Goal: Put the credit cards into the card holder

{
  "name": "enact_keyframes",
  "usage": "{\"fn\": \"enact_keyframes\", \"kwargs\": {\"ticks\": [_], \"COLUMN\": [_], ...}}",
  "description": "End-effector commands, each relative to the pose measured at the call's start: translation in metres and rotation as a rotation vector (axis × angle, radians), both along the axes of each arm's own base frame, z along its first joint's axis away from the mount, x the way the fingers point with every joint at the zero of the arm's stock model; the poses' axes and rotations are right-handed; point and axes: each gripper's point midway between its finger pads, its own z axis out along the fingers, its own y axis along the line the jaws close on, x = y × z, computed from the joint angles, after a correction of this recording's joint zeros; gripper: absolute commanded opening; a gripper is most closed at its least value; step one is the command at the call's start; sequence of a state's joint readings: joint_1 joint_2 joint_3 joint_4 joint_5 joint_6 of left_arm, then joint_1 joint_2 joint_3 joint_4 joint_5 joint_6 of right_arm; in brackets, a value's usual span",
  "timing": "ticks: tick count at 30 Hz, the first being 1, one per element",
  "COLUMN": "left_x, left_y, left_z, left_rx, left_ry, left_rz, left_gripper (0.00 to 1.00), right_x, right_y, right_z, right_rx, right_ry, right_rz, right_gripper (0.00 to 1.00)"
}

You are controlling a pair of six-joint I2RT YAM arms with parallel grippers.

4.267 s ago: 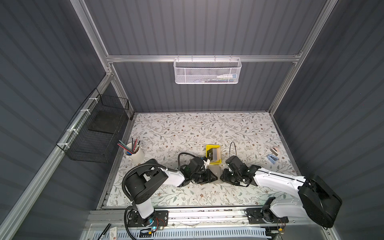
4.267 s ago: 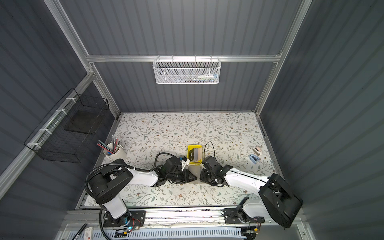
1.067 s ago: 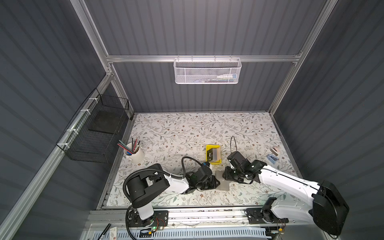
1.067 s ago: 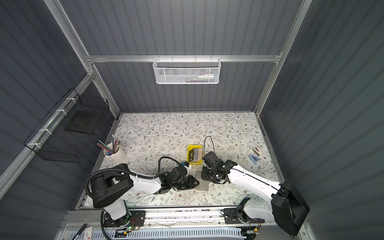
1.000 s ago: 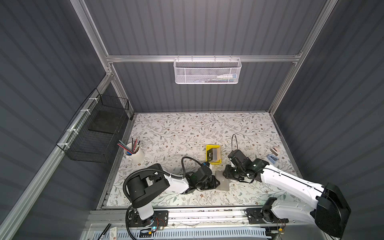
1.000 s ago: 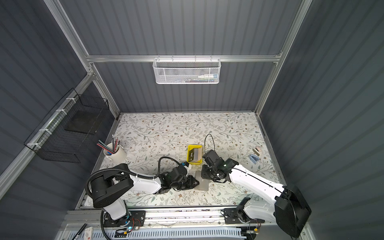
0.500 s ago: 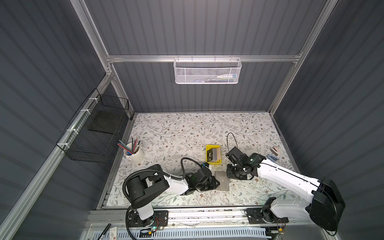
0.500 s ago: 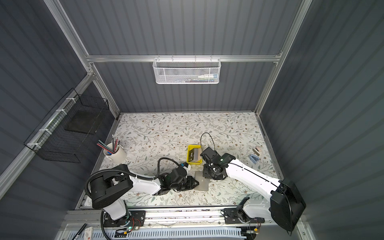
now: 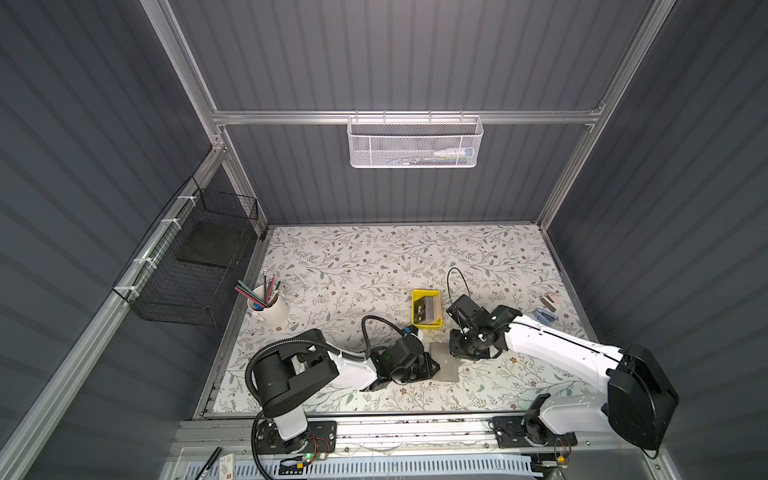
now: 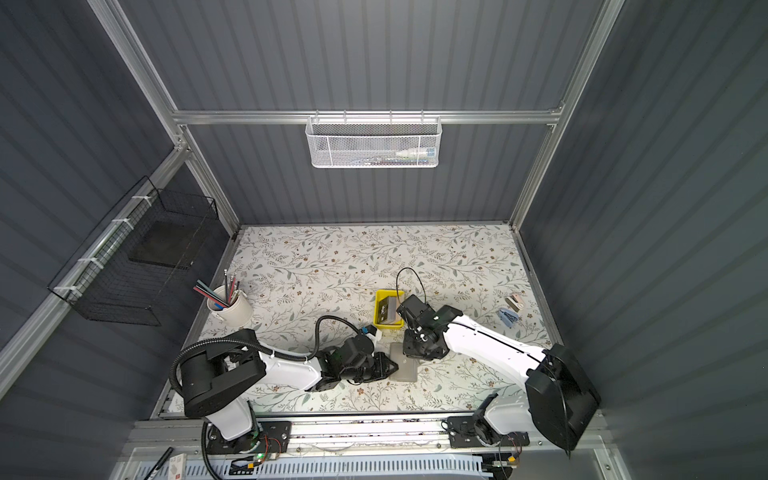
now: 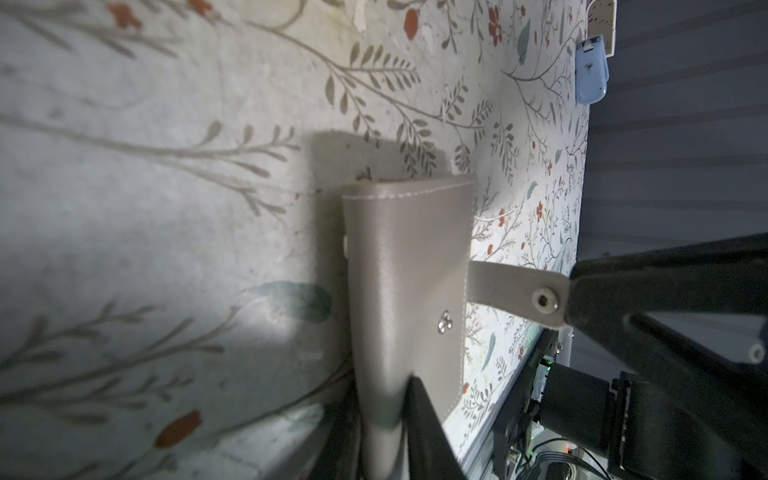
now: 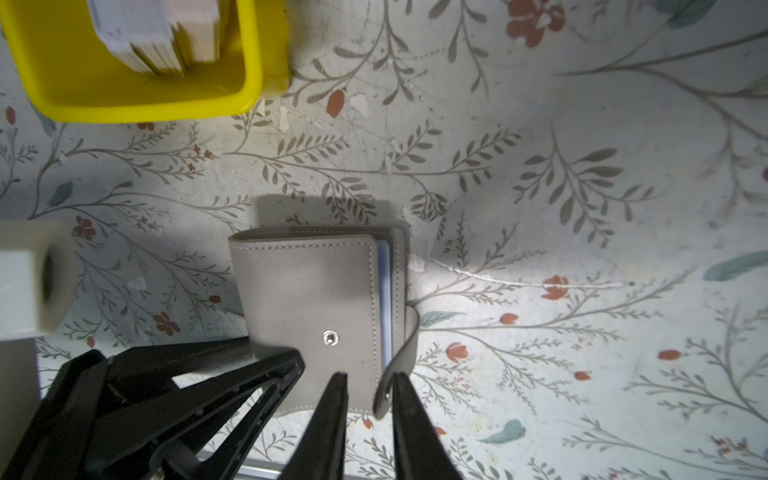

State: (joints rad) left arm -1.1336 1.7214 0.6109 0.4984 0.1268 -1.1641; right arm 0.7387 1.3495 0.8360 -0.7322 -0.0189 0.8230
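Observation:
The grey card holder point(image 9: 445, 365) point(image 10: 405, 366) lies closed on the floral table, just in front of the yellow tray. Its snap-button strap point(image 12: 401, 353) is unfastened and curls up off the cover. My left gripper point(image 11: 382, 440) point(image 9: 430, 368) is shut on the holder's spine edge point(image 11: 405, 291). My right gripper point(image 12: 368, 376) point(image 9: 456, 353) stands narrowly open round the strap's end. The strap leans on one finger and a gap shows to the other. The credit cards point(image 9: 426, 309) point(image 12: 153, 33) are stacked in the tray.
The yellow tray point(image 9: 426, 326) point(image 12: 124, 104) sits just behind the holder. A white cup of pencils point(image 9: 269, 311) stands at the left. A blue clip point(image 9: 544, 316) point(image 11: 590, 70) and a tan one point(image 9: 552, 300) lie at the right edge. Wire baskets hang on the left wall point(image 9: 195, 266) and back wall point(image 9: 415, 141).
My right gripper has risen a little at the holder's far right corner. Its jaws have narrowed round the strap. The left gripper has kept its grip and brought the holder a little to the front.

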Motion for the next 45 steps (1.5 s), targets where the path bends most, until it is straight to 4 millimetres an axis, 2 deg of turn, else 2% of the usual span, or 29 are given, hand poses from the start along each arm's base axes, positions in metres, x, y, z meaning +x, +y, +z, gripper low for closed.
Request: {"fn": "enact_keyframes", "kwargs": {"ticks": [1, 12, 16, 22, 25, 39, 45], "left_x": [-0.022, -0.021, -0.021, -0.022, -0.022, -0.021, -0.021], "left_y": [0.034, 0.032, 0.031, 0.03, 0.031, 0.032, 0.031], "left_z": [-0.047, -0.045, -0.044, -0.044, -0.043, -0.042, -0.042], "left_rx": [0.186, 0.175, 0.172, 0.169, 0.172, 0.168, 0.153], "left_ry": [0.089, 0.083, 0.082, 0.085, 0.084, 0.078, 0.079], "left_rz": [-0.015, -0.011, -0.012, -0.017, -0.02, -0.017, -0.01], "left_gripper": [0.19, 0.19, 0.18, 0.18, 0.18, 0.17, 0.17], "right_x": [-0.008, -0.007, -0.007, -0.009, -0.01, -0.012, -0.013], "right_y": [-0.012, -0.012, -0.009, -0.001, 0.002, -0.002, 0.01], "right_z": [-0.009, -0.006, 0.001, -0.003, -0.004, -0.004, -0.005], "right_rx": [-0.058, -0.047, -0.021, 0.019, 0.025, -0.021, 0.004], "right_ry": [0.023, 0.002, -0.022, -0.013, -0.012, -0.018, -0.012], "right_rz": [0.001, -0.005, 0.0, 0.016, 0.026, 0.029, 0.067], "right_gripper": [0.22, 0.09, 0.06, 0.08, 0.16, 0.07, 0.05]}}
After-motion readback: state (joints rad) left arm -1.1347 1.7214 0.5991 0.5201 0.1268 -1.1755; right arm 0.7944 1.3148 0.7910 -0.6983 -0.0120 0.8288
